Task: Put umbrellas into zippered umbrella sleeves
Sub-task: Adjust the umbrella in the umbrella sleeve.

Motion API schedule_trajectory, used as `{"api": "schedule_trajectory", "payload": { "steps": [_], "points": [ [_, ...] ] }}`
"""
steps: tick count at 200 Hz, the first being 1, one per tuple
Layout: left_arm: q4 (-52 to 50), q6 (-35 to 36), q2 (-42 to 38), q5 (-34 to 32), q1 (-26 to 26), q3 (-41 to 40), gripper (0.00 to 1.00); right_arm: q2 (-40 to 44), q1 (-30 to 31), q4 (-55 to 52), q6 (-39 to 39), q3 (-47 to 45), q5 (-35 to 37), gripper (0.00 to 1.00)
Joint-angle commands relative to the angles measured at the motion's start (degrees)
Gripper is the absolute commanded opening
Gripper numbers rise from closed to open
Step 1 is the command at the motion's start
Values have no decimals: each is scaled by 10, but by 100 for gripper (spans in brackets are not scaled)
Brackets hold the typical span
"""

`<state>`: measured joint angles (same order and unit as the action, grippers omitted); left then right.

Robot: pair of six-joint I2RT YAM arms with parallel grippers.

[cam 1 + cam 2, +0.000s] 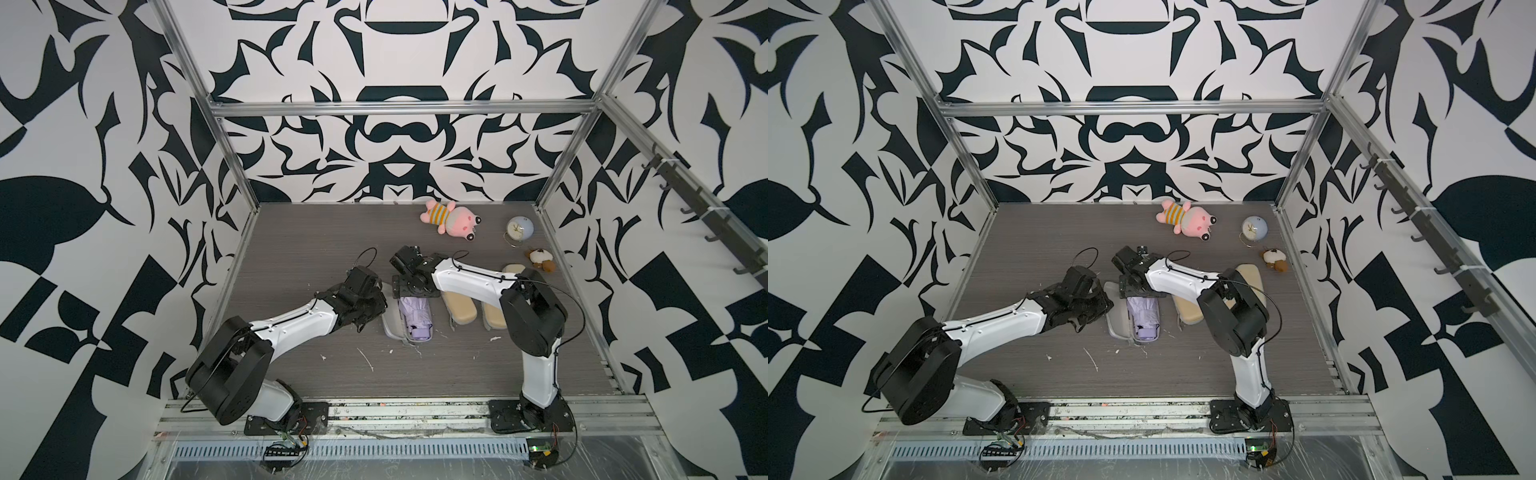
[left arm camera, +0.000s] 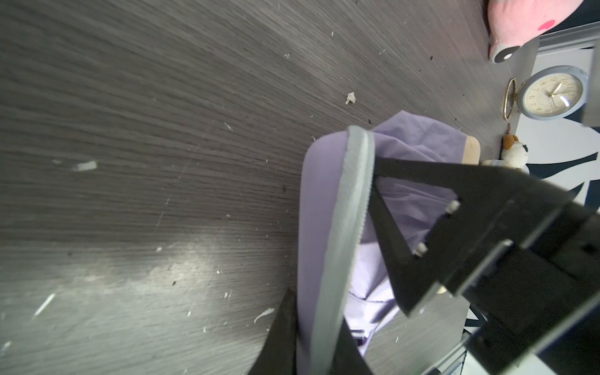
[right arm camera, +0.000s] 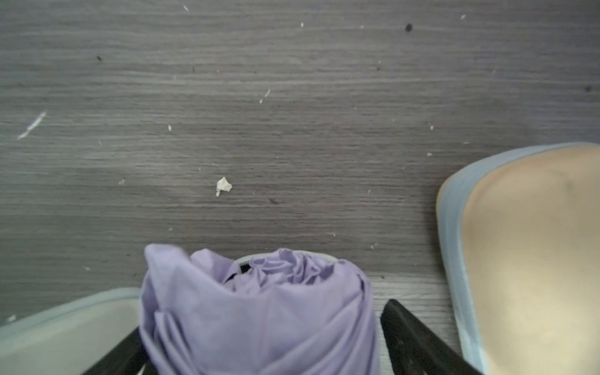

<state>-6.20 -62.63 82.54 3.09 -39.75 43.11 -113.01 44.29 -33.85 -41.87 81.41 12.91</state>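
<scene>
Right wrist view: the umbrella (image 3: 256, 328) is not gripped by the wide-open right gripper (image 3: 264, 316) around it. The purple sleeve (image 2: 319, 201) is pinched by the left gripper (image 2: 331, 227).

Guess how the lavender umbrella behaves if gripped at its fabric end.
The lavender umbrella: loose bunched folds, so it probably squashes and slips under a pinch. Likely stiff lengthwise; it lies straight in the lavender sleeve. Rounded bundle could roll, though the sleeve wall should check that.
</scene>
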Motion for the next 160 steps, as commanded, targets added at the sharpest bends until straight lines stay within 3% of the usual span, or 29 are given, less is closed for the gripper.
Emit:
{"api": "schedule_trajectory", "payload": {
  "steps": [1, 36, 61, 89, 116, 151, 160],
  "points": [
    [17, -2, -4, 8, 3, -14, 15, -7, 4, -24, -1, 24, 33, 83],
    [15, -18, -18, -4, 3, -30, 13, 11, 5, -19, 4, -12, 56, 54],
    [14, -29, -23, -12, 3, -40, 12, 71, 5, 57, -1, -78, 50, 49],
    [8, -36, -28, -22, 3, -43, 11, 70, 5, 34, 12, -68, 60, 45],
    [-1, -34, -33, -33, 3, -35, 11, 40, 7, -9, 10, -49, 61, 17],
    [-4, -34, -29, -37, 3, -29, 10, 60, 20, 22, -2, -76, 60, 0],
    [-2, -34, -25, -38, 3, -29, 10, 70, 26, 31, -2, -85, 63, 0]
  ]
}}
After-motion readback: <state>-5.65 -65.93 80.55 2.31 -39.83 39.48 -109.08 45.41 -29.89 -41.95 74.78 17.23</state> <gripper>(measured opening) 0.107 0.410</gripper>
